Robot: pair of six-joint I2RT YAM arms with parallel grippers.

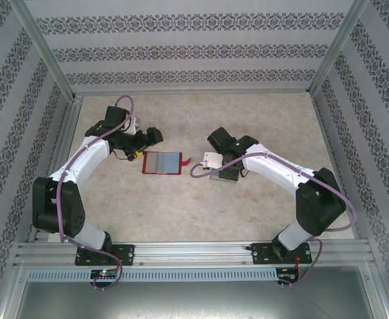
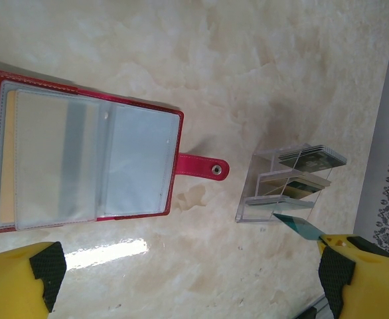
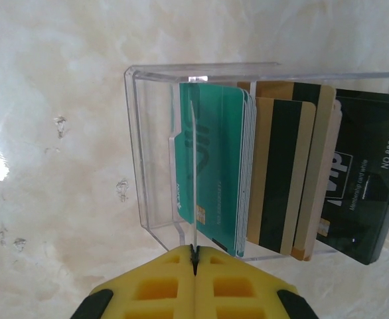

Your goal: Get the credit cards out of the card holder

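Top view, left arm: the left gripper (image 1: 143,146) hangs at the left edge of the small flat red folding card holder (image 1: 162,162). The card holder lies open, grey pockets up, on the beige marbled surface (image 1: 181,219).
Top view, closing tab: the little red tab (image 1: 189,161) points toward the right arm.
Top view, right arm: the right gripper (image 1: 216,167) is bent down over a clear plastic card stand (image 1: 228,181), which sits near the tab but apart from it.
Left wrist, gripper: its yellow fingers (image 2: 12,282) stand wide apart with nothing between them.
Left wrist, card holder: it lies open and flat. A beige-gold card (image 2: 5,173) shows through the grey see-through pockets (image 2: 138,159) on the side away from the tab.
Left wrist, stand: the stepped tiers hold dark and gold cards (image 2: 311,158). A teal-green card (image 2: 299,224) juts out tilted at the near corner; the right gripper holds it.
Right wrist, gripper: its yellow fingers (image 3: 155,286) are pressed together on a thin card (image 3: 192,173) seen edge-on. The thin card lines up over the stand's first compartment; whether it is inside cannot be told.
Right wrist, stand: it holds a stack of teal-green plastic cards (image 3: 221,166), then a gold striped card (image 3: 281,179), then a black card printed VIP (image 3: 367,166).
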